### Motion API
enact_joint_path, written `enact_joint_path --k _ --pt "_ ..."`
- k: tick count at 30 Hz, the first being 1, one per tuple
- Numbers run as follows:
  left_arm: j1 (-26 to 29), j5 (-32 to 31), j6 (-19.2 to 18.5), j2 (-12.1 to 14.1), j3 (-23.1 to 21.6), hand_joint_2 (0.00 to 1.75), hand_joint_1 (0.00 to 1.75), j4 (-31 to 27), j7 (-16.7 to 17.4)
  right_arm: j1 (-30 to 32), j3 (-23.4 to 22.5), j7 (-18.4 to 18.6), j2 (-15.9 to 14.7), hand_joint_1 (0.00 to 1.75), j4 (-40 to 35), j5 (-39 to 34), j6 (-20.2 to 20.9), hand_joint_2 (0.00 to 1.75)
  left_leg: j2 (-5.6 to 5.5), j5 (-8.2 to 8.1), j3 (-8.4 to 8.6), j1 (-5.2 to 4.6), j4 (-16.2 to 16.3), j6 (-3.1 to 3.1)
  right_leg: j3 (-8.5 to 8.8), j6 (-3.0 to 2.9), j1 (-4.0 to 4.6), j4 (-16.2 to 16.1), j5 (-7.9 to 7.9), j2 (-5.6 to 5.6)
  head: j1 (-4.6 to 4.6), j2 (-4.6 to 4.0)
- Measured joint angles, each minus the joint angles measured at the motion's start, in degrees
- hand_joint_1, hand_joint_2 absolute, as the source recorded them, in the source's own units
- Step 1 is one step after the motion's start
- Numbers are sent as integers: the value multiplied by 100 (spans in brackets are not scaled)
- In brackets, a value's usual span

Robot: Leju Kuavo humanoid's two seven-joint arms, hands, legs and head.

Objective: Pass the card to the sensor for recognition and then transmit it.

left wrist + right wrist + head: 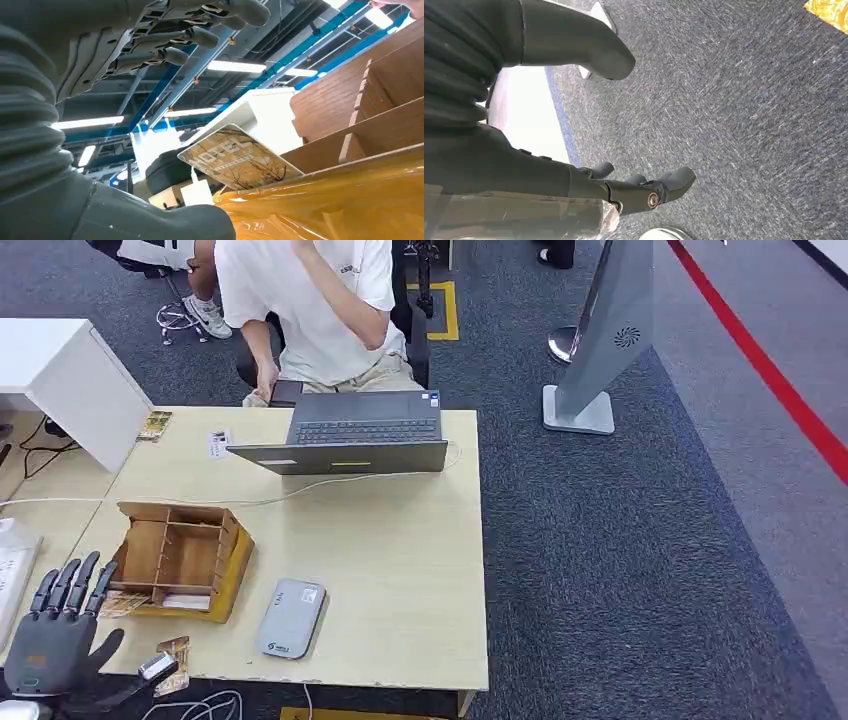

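Card [174, 651], brown and patterned, lies at the table's [400, 580] near-left edge beside the left hand [58, 632], whose fingers are spread with nothing held. Its print is partly blocked by a small silver object. Farther in sit the grey sensor [290, 618] and wooden organizer [180, 558]; the right hand [644, 192] hangs loosely curled and empty over carpet.

The table [400, 570] carries a compartmented wooden box [180, 558] at its left front, with the sensor [291, 618] to the right of it near the front edge. A card [174, 651] lies at the front edge before the box, just right of the left hand [60, 635]. A laptop [345, 443] sits at the rear edge; a person [320, 310] sits behind it.
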Motion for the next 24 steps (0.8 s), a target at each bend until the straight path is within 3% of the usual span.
enact_joint_path --k 24 --pt "-187 -157 0 -83 31 175 0 116 -2 -1 90 2 0 0 0 0 -33 175 0 0 0 0 0 0 0 0 0 0 0 0 -2 0"
